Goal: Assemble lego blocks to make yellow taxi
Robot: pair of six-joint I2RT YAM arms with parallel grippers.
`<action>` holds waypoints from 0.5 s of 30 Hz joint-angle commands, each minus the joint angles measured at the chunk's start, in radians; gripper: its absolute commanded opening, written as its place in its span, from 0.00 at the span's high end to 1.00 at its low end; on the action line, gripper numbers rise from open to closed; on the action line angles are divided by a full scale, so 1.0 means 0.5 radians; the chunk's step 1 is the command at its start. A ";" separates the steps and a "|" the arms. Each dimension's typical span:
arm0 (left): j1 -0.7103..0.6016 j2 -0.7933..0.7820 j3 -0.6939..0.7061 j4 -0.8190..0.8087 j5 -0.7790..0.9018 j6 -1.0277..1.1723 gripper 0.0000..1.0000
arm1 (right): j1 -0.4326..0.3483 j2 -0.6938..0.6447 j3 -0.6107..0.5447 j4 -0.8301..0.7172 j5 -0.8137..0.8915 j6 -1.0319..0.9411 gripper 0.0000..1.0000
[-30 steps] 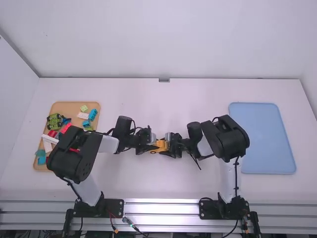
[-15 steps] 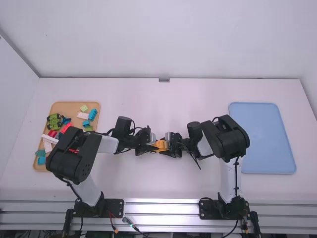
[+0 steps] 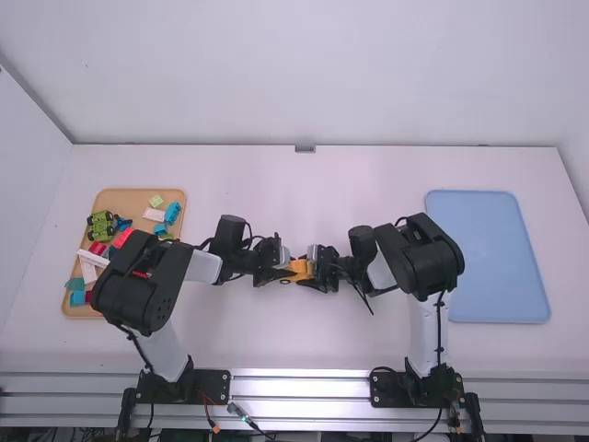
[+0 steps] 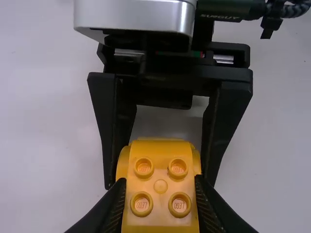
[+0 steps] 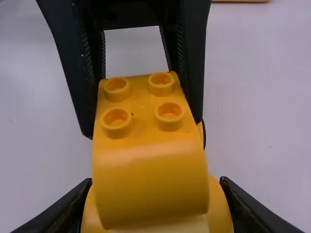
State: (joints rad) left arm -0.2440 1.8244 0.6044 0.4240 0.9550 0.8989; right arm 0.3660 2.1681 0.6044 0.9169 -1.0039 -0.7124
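Left gripper and right gripper, parted block-wide, are clasping yellow blocks, studs up, long axis paralleling the table's near edge.

Left arm covers part of the tray near the worktop's left edge, and the right wrist view kinda chops off the yellow blocks.

left arm's elbow | shifts slightly toward right arm | more of a dark red block emerges beside it
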 commanded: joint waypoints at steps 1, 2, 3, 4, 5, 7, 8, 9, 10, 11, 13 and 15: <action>0.018 0.094 -0.036 -0.073 -0.191 0.015 0.98 | -0.013 0.023 -0.005 -0.010 0.011 0.019 0.47; 0.018 0.094 -0.027 -0.096 -0.208 0.030 0.98 | -0.013 0.023 -0.005 -0.010 0.011 0.018 0.47; 0.018 0.094 -0.021 -0.109 -0.215 0.037 0.98 | -0.012 0.023 -0.006 -0.008 0.011 0.017 0.47; 0.018 0.094 -0.005 -0.149 -0.221 0.046 0.98 | -0.013 0.023 -0.006 -0.008 0.011 0.015 0.47; 0.019 0.094 0.021 -0.229 -0.220 0.125 0.98 | -0.013 0.023 -0.006 -0.008 0.011 0.011 0.46; 0.032 0.103 0.050 -0.296 -0.221 0.177 0.98 | -0.013 0.023 -0.005 -0.009 0.011 0.012 0.47; 0.060 0.121 0.084 -0.335 -0.218 0.195 0.98 | -0.013 0.023 -0.006 -0.009 0.011 0.011 0.47; 0.070 0.130 0.092 -0.343 -0.212 0.195 0.98 | -0.013 0.023 -0.006 -0.008 0.011 0.011 0.47; 0.097 0.150 0.113 -0.363 -0.212 0.195 0.98 | -0.013 0.023 -0.008 -0.008 0.011 0.011 0.47; 0.121 0.171 0.126 -0.377 -0.211 0.195 0.98 | -0.013 0.023 -0.008 -0.008 0.011 0.011 0.47; 0.146 0.198 0.133 -0.386 -0.163 0.198 0.98 | -0.013 0.023 -0.006 -0.009 0.011 0.012 0.47; 0.178 0.227 0.124 -0.417 -0.030 0.302 0.98 | -0.013 0.023 -0.006 -0.008 0.011 0.017 0.47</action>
State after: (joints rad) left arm -0.1833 1.8774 0.6968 0.2459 1.0393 1.0065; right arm 0.3645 2.1681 0.6048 0.9184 -0.9989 -0.7109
